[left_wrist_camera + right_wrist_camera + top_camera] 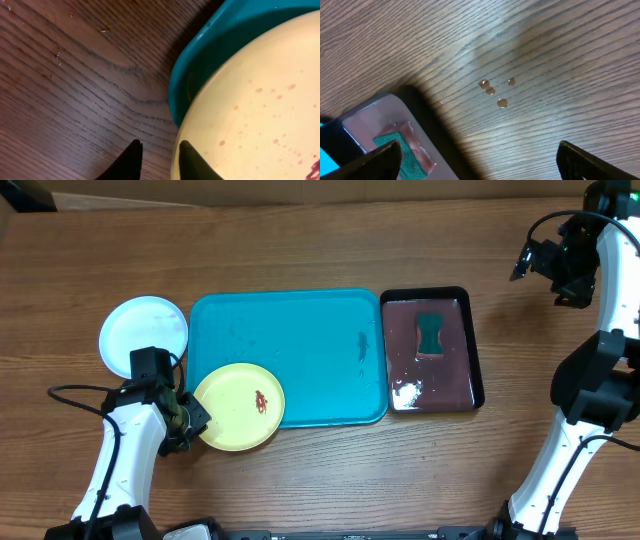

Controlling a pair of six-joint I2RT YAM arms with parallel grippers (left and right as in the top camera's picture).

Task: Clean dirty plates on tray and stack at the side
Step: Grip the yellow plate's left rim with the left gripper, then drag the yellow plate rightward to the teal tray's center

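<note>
Yellow-green plate (238, 406): lower left of frame, overlapping the turquoise tray (300, 330) at its lower-left corner, with a red smear on it.
Left gripper (159, 160): fingers straddle that plate's left rim; cannot tell whether they pinch it.
Pale plate (145, 335): on wood, upper left of the turquoise tray.
Right gripper (479, 150): spread wide, upper right.
Black tray (476, 350): right of the turquoise tray, sponge (430, 333) inside.

The left arm (125, 450) and right arm (560, 450) share glossy white tubular links and bulky black joint housings, a thin black cable (75, 392) trails beside the left one, and the left claw (159, 150) and right claw (479, 147) carry matte black, tapering fingers (127, 162).
</note>
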